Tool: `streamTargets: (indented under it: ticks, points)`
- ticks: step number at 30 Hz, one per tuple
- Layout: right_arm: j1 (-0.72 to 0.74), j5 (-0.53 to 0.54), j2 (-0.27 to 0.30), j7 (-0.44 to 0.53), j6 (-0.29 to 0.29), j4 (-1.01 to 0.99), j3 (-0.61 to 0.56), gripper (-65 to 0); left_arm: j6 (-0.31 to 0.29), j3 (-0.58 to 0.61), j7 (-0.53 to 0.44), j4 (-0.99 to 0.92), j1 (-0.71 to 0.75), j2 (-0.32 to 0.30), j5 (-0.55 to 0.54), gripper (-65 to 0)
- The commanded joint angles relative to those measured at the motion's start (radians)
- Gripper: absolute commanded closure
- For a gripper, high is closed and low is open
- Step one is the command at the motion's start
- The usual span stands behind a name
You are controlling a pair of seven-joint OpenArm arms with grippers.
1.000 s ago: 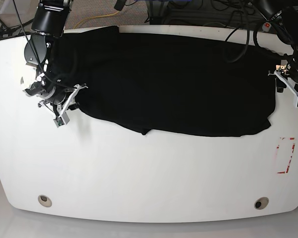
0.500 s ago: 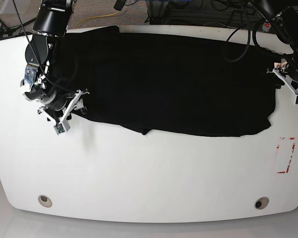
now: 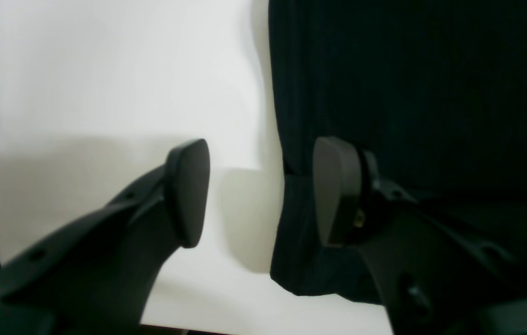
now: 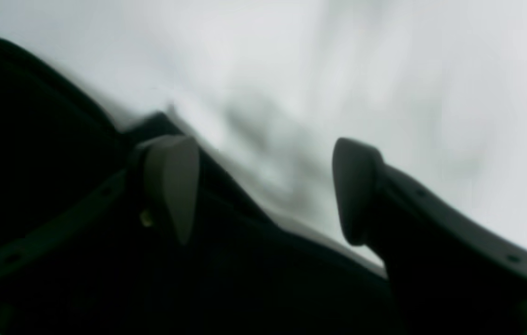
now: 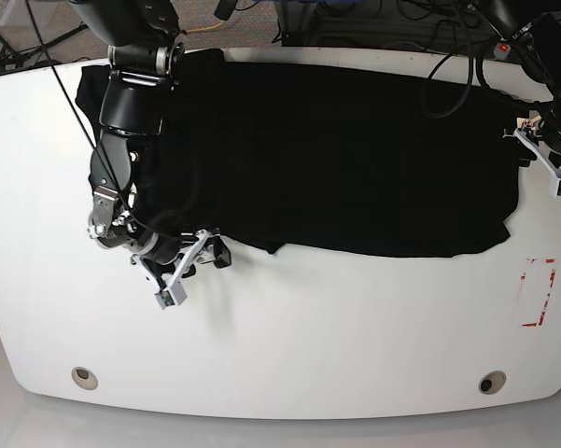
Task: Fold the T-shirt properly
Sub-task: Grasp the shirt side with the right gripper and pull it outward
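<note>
I see the white table [image 5: 280, 327] with the black T-shirt [image 5: 336, 159] spread across its far half, reaching from left to right. My right hand [image 5: 194, 263] hangs over the shirt's near left edge, fingers wide apart and holding nothing. My left hand [image 5: 551, 161] sits at the shirt's right edge, also open and empty.

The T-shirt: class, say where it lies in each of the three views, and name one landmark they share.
Base: the T-shirt covers the table's far half.
Left wrist: it fills the picture's right side.
Right wrist: it fills the lower left, blurred.
Shared landmark: the white table, bare beside the shirt's edge in every view.
</note>
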Motion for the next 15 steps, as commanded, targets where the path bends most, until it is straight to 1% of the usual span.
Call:
streamTargets:
  ticks: [1, 4, 6, 8, 11, 13, 15]
  points:
    - [0.055, -0.046, -0.039, 0.049, 0.002, -0.060, -0.002, -43.6, 0.002, -0.006, -0.015, 0.019, -0.010, -0.018, -0.006, -32.5]
    - [0.058, -0.103, -0.079, 0.115, 0.002, -0.095, -0.008, -43.6, 0.002, -0.006, -0.015, 0.018, -0.010, -0.016, -0.006, -32.5]
    - [0.053, -0.135, -0.102, 0.154, 0.002, -0.095, -0.048, -43.6, 0.002, -0.006, -0.015, 0.015, -0.010, -0.016, -0.006, -32.5]
    - [0.053, -0.157, -0.116, 0.171, 0.002, -0.096, -0.068, -43.6, 0.002, -0.006, -0.015, 0.015, -0.010, -0.016, -0.006, -32.5]
    - [0.058, -0.181, -0.142, 0.180, 0.000, -0.116, -0.066, -43.6, 0.002, -0.005, -0.015, 0.015, -0.010, -0.015, -0.006, -32.5]
    - [0.068, -0.189, -0.148, 0.191, -0.006, -0.161, -0.068, -43.6, 0.002, -0.003, -0.015, 0.013, -0.010, -0.013, -0.006, -32.5]
    - [0.093, -0.187, -0.148, 0.234, -0.032, -0.219, -0.069, -43.6, 0.002, -0.003, -0.015, 0.013, -0.010, -0.013, -0.006, -32.5]
